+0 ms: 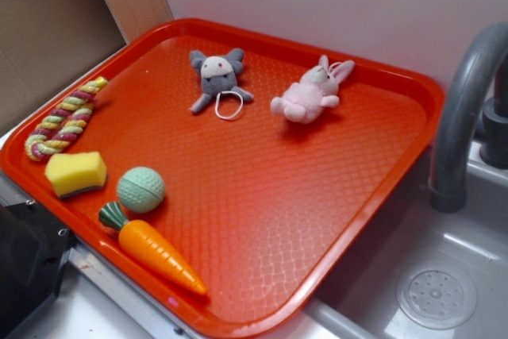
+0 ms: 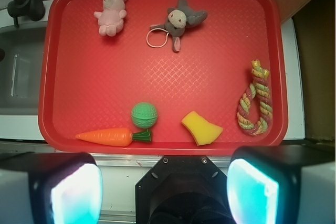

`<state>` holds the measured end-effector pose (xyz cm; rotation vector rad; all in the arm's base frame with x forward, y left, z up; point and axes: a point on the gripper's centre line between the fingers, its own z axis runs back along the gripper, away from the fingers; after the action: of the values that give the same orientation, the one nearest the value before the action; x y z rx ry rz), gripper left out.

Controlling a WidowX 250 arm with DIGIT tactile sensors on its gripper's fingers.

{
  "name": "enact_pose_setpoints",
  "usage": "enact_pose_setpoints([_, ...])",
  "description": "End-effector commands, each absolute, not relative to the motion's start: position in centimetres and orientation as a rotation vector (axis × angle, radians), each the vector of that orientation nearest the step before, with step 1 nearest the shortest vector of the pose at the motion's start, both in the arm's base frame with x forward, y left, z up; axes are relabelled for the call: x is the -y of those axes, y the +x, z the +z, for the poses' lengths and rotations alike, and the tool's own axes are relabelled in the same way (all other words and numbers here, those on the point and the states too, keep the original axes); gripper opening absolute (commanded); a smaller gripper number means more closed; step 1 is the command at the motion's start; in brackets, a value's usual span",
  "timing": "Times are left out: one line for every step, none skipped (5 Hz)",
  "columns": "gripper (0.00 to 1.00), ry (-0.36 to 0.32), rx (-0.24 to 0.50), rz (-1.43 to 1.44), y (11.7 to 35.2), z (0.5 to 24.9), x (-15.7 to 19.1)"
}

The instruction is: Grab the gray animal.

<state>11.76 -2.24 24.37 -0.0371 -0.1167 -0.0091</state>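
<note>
The gray animal lies flat near the far edge of the red tray, its white cord loop trailing toward the tray's middle. From the wrist it shows at the upper middle, gray animal, face up with its limbs spread. My gripper is open and hangs high above the tray's near edge, far from the toy. Its two glowing pads stand wide apart with nothing between them.
A pink plush bunny lies right of the gray toy. Near the front edge are an orange carrot, a green ball, a yellow sponge and a braided rope toy. A sink and gray faucet stand on the right.
</note>
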Motion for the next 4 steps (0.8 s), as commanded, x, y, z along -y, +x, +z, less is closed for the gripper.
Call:
enact_pose_setpoints([1.0, -0.037, 0.117, -0.009, 11.8, 24.4, 2.2])
enact_pose_setpoints([1.0, -0.096, 0.16, 0.14, 15.6, 23.3, 4.8])
enact_pose_setpoints([1.0, -0.074, 0.237, 0.305, 18.4, 21.8, 5.4])
enact_pose_setpoints([1.0, -0.003, 0.298, 0.53, 21.9, 19.1, 4.7])
